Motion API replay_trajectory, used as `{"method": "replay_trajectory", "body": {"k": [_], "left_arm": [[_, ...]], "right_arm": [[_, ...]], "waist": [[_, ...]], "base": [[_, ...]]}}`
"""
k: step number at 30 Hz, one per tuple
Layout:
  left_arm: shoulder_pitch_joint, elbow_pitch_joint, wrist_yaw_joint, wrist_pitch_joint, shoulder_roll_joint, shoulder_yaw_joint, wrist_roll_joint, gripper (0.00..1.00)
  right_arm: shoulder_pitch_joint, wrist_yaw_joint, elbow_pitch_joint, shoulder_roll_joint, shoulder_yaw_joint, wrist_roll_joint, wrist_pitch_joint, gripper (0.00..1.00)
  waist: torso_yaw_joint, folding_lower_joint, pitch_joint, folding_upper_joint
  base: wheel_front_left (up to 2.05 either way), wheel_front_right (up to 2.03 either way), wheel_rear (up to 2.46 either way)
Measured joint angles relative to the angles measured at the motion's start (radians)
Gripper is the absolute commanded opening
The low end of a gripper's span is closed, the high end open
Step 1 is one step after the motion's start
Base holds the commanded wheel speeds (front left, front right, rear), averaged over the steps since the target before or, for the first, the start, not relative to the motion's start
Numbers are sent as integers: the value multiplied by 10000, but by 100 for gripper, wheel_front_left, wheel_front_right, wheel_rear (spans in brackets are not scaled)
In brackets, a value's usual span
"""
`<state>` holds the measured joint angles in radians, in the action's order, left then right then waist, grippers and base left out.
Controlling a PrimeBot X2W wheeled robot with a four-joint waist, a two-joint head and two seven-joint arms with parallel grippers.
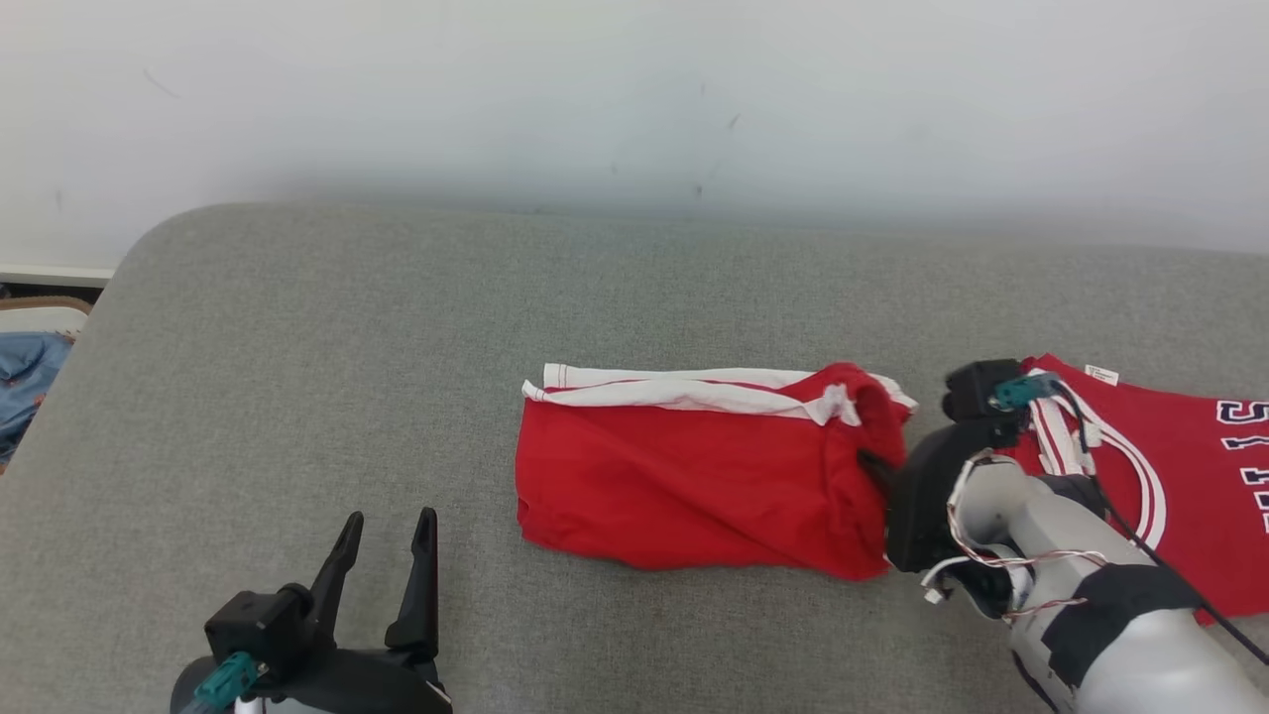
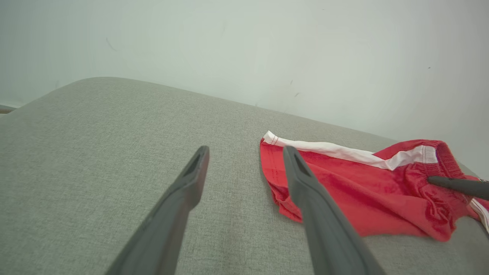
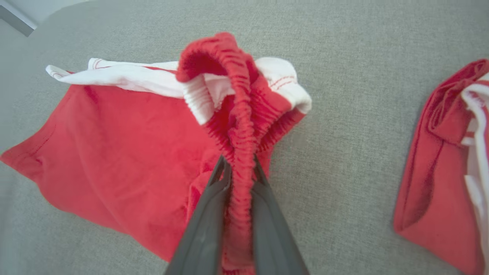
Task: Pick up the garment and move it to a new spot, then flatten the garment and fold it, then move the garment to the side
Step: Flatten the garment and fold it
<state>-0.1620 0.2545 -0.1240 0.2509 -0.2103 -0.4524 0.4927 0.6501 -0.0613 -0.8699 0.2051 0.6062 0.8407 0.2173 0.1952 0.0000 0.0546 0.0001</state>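
Near the middle of a grey upholstered surface (image 1: 297, 347), coarse in weave and rounded at its far left corner: red shorts (image 1: 694, 486), folded into a rough rectangle. Smooth, slightly shiny knit, softly wrinkled, with a stitched hem at the left end. Along the far edge, a broad white side stripe with thin red lines at its hem. At the right end, a ribbed elastic waistband (image 3: 240, 114), gathered into tight ridges and pulled up off the surface into a narrow arched loop.

Clamped on that waistband from both sides: the right gripper (image 3: 238, 164), its long dark matte fingers nearly together with only the bunched elastic between them. Pale forearm behind it, wrapped in black tape and thin wires.

At the lower left of the head view, well apart from the shorts: the left gripper (image 1: 390, 521), jaws spread wide, tapered fingers slotted near the tips, hovering above bare fabric, holding nothing.

To the right, apart from the shorts: a red jersey (image 1: 1190, 466), flat, with white-and-red banded trim and dark outlined lettering.

Beyond the left edge, a crumpled blue cloth (image 1: 25, 382). Behind everything, a plain white wall (image 1: 634, 89), faintly scuffed.
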Motion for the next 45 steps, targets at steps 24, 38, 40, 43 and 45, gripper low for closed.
{"method": "replay_trajectory", "body": {"k": [24, 38, 40, 43, 45], "left_arm": [[-17, 420, 2, -320, 671, -566, -10, 100], [-223, 765, 109, -525, 1156, -1095, -29, 100], [-297, 821, 109, -527, 1185, -1133, -29, 100], [-312, 913, 113, -527, 1206, -1187, -29, 100], [-317, 945, 123, -535, 1223, -1225, -29, 100]], "right_arm": [[1222, -115, -105, -1185, 257, 1014, 2512, 0], [2055, 401, -930, -1363, 148, 1524, 3471, 0], [2055, 451, -1049, -1369, 148, 1561, 3563, 0], [2058, 514, -1187, -1383, 153, 1626, 3649, 0], [2090, 548, -1275, -1386, 151, 1653, 3651, 0]], "waist": [[680, 0, -434, 0], [1703, 0, -396, 0], [1859, 0, -390, 0], [2083, 0, -388, -1], [2223, 0, -387, 0]], "base": [[0, 0, 0], [0, 0, 0], [0, 0, 0], [0, 0, 0], [0, 0, 0]]}}
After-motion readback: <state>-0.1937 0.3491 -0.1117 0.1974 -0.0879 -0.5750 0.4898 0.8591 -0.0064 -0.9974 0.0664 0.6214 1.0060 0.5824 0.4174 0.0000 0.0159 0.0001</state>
